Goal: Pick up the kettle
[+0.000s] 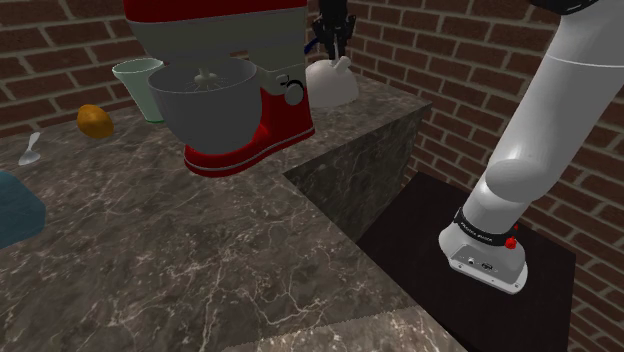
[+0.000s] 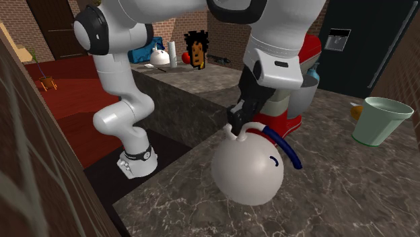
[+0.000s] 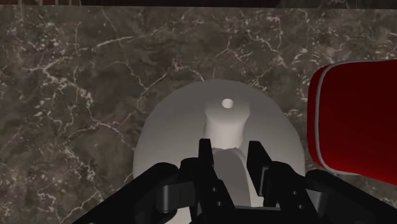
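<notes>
The white, round kettle (image 2: 248, 172) sits on the dark marble counter (image 2: 336, 195) near its edge, just beside the base of the red mixer (image 2: 299, 101). The gripper (image 2: 239, 121) comes straight down onto the kettle's top. In the wrist view the two black fingers (image 3: 205, 159) stand narrow, one on each side of the pale band that runs over the kettle's crown, but they do not yet press against it (a gap shows on the right side). The kettle's short neck, with a small hole in its end, lies just beyond the fingertips. A blue handle (image 2: 286, 149) curves down the kettle's side that faces the mixer. In the shoulder view the kettle (image 1: 335, 88) is partly hidden behind the mixer, with the gripper (image 1: 335, 45) directly above it. A pale green cup (image 2: 380, 121) stands on the counter well apart from the kettle, on the mixer's far side.
</notes>
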Robot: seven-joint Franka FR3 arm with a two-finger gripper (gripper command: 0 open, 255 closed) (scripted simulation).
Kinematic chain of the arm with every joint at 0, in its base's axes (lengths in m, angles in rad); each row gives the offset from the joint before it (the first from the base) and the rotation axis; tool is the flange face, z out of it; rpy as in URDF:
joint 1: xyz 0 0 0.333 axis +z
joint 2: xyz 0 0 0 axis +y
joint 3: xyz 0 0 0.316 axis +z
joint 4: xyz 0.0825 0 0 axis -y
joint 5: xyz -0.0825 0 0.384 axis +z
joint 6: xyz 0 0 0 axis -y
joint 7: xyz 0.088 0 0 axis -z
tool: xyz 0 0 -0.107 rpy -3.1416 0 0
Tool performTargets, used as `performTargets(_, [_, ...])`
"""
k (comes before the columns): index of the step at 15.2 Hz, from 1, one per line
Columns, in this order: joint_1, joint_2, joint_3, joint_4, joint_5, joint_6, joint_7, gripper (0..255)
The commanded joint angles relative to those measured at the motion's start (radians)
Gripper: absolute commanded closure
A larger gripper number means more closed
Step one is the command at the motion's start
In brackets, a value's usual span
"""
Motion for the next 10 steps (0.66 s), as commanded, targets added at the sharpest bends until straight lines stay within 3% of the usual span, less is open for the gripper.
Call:
performTargets(1, [0.001,0.006,0.001,0.041,0.001,-0.034,0.004,255])
performTargets(10, [0.001,0.049,0.001,0.196,0.002,-0.146,0.010,255])
